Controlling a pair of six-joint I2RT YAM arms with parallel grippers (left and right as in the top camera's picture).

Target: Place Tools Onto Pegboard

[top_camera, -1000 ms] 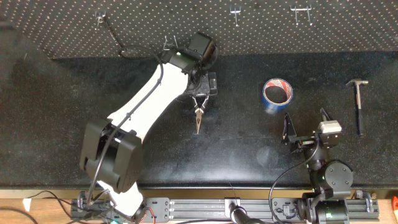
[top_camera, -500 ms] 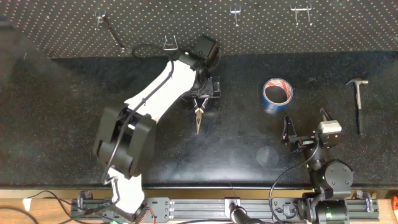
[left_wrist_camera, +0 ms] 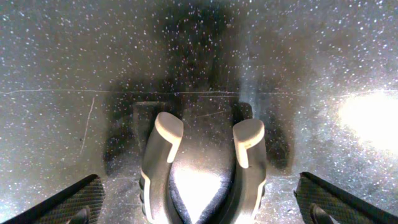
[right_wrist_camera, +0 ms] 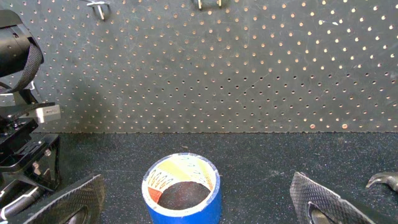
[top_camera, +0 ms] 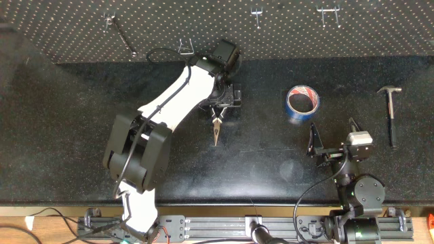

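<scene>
Near the front edge of the worktop [top_camera: 271,163], at right, the right gripper [top_camera: 333,137] gapes, empty. Mid-worktop, the left gripper [left_wrist_camera: 199,186] spreads wide astride the pliers [top_camera: 215,129] — nothing gripped. Tape [top_camera: 302,102] and hammer [top_camera: 391,118] lie toward the far right, unhung; only a wrench [top_camera: 124,35] hangs on the pegboard [top_camera: 285,34] beyond.

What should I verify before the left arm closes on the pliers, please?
1. Left gripper open: ok.
2. Pliers handles lie between its fingers: ok.
3. Pliers lie flat on the table: ok.
4. Fingers low enough to catch the handles: cannot tell.
5. Nearby pegboard hook free: ok.
6. Right gripper well clear, near the tape roll: ok.
</scene>
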